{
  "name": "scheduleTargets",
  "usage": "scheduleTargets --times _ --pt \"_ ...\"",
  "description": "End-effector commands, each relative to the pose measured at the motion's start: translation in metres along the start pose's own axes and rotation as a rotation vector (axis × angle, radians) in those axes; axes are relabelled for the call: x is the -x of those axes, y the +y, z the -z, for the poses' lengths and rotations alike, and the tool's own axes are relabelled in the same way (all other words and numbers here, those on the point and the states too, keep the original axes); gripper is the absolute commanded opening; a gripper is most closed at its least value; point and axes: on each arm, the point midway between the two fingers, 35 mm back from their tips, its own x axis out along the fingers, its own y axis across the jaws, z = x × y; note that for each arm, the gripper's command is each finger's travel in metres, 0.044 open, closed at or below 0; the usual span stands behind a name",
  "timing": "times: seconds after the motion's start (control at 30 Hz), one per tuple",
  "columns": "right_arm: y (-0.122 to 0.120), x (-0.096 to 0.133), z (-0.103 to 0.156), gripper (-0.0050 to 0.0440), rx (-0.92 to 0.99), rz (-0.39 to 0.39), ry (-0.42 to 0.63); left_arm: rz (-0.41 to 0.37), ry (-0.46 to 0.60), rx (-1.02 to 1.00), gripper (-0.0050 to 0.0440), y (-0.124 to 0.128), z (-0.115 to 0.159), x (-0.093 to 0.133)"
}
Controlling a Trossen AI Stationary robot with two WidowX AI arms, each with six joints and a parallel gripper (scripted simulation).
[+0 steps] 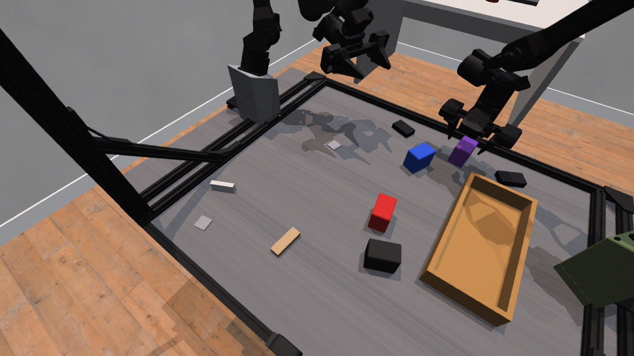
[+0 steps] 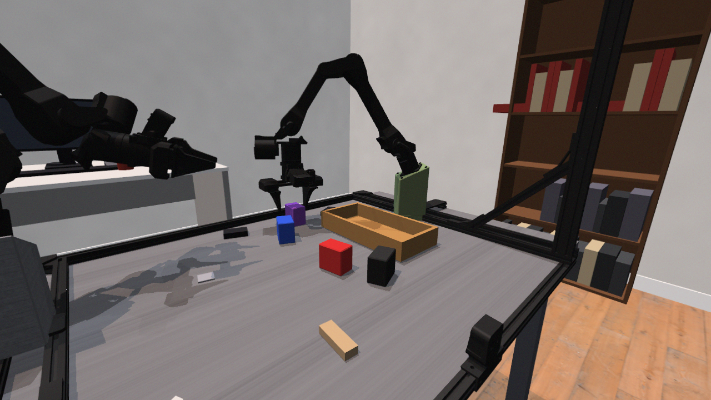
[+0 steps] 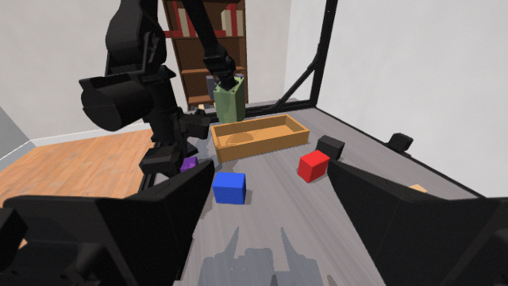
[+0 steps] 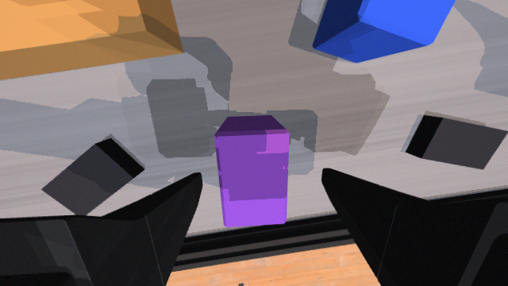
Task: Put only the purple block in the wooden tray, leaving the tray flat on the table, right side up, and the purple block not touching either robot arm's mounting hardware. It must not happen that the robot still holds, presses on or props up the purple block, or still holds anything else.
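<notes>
The purple block (image 1: 462, 151) stands upright on the grey table near the far rail, next to the blue block (image 1: 419, 156). It also shows in the exterior view (image 2: 295, 213) and in the right wrist view (image 4: 252, 171). My right gripper (image 1: 475, 137) is open, pointing down just above the purple block, with a finger on each side of its top and not touching it. The wooden tray (image 1: 483, 241) lies flat and empty close by. My left gripper (image 1: 358, 57) is open and empty, held high over the far corner of the table.
A red block (image 1: 382, 212) and a black block (image 1: 382, 256) sit beside the tray. Two flat black pieces (image 1: 402, 127) (image 1: 510, 178) lie near the purple block. A tan bar (image 1: 285, 240), a white bar (image 1: 222, 186) and two small grey tiles lie further off.
</notes>
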Motion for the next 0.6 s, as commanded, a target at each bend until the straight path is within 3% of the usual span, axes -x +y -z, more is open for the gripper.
scheduleTargets --times 0.0,0.57 --pt "0.004 -0.012 -0.002 0.04 0.005 -0.018 -0.007 0.004 -0.003 -0.004 0.04 -0.001 0.0 0.0" --pt "0.006 -0.036 -0.003 0.04 0.009 -0.016 -0.002 0.004 -0.003 -0.004 0.04 -0.001 0.0 0.0"
